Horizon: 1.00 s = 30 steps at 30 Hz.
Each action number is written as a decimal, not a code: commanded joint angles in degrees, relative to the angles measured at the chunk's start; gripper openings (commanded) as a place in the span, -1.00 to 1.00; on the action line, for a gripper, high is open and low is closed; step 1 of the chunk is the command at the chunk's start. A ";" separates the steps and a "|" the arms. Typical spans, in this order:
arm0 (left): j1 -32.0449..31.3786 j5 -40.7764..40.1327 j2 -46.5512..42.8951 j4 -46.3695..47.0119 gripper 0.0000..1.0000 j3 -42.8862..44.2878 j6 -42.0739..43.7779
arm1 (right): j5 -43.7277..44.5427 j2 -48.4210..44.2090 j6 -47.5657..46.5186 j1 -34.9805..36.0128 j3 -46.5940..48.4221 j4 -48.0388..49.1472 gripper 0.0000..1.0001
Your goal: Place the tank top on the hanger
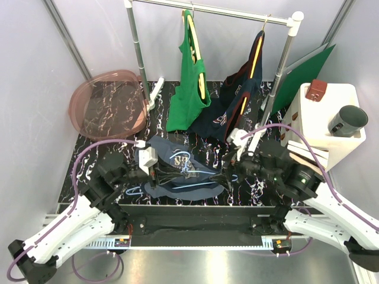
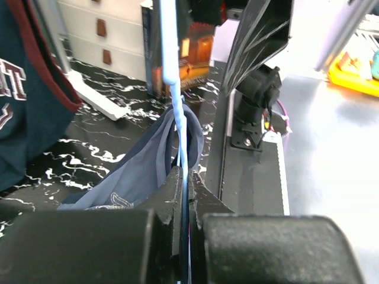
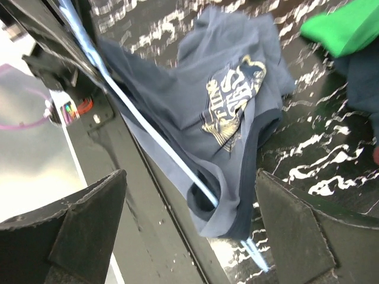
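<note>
Fabric of the slate-blue tank top (image 1: pixel 183 168) lies crumpled on the marbled worktop (image 1: pixel 260 186) between both arms, with the light-blue hanger (image 2: pixel 176 100) threaded through a strap. Left hand (image 2: pixel 186 180) clamps the hanger wire; right hand (image 3: pixel 189 177) gapes wide, holding nothing.

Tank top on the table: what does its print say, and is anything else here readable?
On the tank top: cream lettering on the chest, too blurred and tilted to read.
On the navy top: large white letters, cut off at the picture's edge; no whole word.
No other text shows.
</note>
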 commanded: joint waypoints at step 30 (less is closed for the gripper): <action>10.66 22.45 -1.01 0.47 -1.00 10.75 0.51 | -21.34 3.87 -2.87 0.35 1.99 -4.96 0.33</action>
